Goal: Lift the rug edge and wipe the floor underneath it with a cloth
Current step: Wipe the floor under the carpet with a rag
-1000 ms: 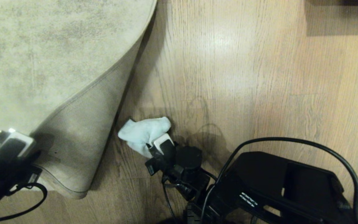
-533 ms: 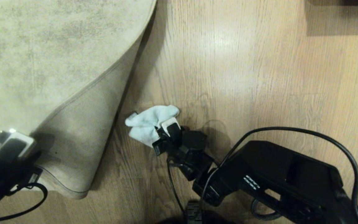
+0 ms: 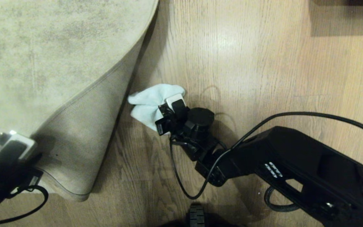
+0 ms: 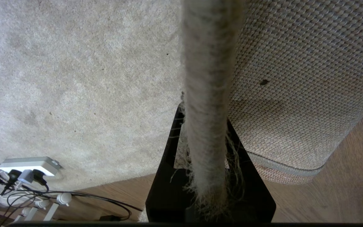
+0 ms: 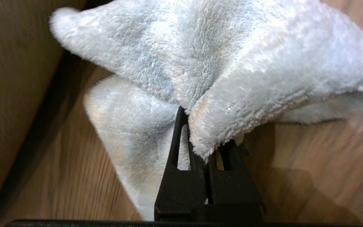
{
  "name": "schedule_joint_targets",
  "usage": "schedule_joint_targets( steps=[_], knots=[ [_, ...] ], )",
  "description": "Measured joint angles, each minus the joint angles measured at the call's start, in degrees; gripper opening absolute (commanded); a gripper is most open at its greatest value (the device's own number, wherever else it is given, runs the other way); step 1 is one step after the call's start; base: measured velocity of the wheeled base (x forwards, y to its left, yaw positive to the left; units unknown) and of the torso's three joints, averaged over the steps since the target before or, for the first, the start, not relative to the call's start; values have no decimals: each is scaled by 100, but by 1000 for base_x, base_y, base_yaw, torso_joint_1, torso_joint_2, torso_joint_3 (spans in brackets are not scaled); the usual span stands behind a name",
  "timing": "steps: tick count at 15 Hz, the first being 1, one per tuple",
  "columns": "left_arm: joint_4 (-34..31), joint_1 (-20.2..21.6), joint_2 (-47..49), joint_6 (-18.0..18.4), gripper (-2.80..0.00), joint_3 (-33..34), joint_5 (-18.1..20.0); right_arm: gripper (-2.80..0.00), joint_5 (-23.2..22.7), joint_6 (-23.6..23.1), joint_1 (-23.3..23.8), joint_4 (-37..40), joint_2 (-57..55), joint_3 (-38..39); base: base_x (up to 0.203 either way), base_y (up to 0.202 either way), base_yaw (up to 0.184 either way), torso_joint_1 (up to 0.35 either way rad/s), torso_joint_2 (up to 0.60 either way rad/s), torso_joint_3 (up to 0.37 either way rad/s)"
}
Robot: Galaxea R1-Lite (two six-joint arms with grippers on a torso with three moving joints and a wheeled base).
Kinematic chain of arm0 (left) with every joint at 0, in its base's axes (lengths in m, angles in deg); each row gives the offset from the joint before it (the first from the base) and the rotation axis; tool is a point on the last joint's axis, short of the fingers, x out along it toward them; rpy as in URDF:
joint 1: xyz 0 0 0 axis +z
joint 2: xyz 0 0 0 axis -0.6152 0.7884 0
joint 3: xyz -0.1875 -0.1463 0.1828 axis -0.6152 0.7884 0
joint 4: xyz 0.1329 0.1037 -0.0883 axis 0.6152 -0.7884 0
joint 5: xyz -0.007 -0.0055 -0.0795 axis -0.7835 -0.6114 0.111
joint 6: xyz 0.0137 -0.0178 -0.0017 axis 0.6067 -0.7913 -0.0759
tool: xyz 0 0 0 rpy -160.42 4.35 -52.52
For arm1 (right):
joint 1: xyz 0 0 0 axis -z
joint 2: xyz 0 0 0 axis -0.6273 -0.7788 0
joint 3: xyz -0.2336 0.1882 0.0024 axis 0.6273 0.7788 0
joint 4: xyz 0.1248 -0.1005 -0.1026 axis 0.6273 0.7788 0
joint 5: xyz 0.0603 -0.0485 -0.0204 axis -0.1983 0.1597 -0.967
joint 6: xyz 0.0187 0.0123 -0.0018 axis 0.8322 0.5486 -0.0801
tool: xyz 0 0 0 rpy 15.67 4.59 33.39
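Note:
The rug edge [image 3: 83,126] is folded back over the beige-grey rug, its woven tan backing facing up. My left gripper [image 3: 13,146] at the lower left is shut on the rug edge [image 4: 205,94], which runs frayed between its fingers. The bared floor [image 3: 232,78] is light wood-grain plank. My right gripper [image 3: 169,108] is shut on the pale blue cloth [image 3: 148,102], which is pressed on the floor right beside the lifted fold. Up close, the fluffy cloth [image 5: 200,63] bunches around the black fingers [image 5: 178,151], with the raised rug just beside it.
A white power strip with plugs and cables [image 4: 27,167] lies by the rug's border in the left wrist view. A dark piece of furniture [image 3: 345,3] casts a shadow at the far right. The right arm's black cable [image 3: 295,115] loops above the floor.
My right gripper has pushed the cloth away from me across the floor, along the lifted fold. The left gripper and the rug edge have kept still.

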Motion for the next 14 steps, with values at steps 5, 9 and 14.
schedule_joint_targets(
  steps=[5,9,14],
  knots=[
    [-1,7,0,0,-280,-11,-7,-280,-13,-16,-549,116,387,439,0,0,0,0,0,0],
    [-2,13,0,2,-280,-24,-6,-280,-11,-9,-1085,-45,623,1322,0,0,0,0,0,0],
    [2,9,4,0,-280,-4,-4,-280,-11,15,-1660,-715,556,2332,0,0,0,0,0,0]
  ],
)
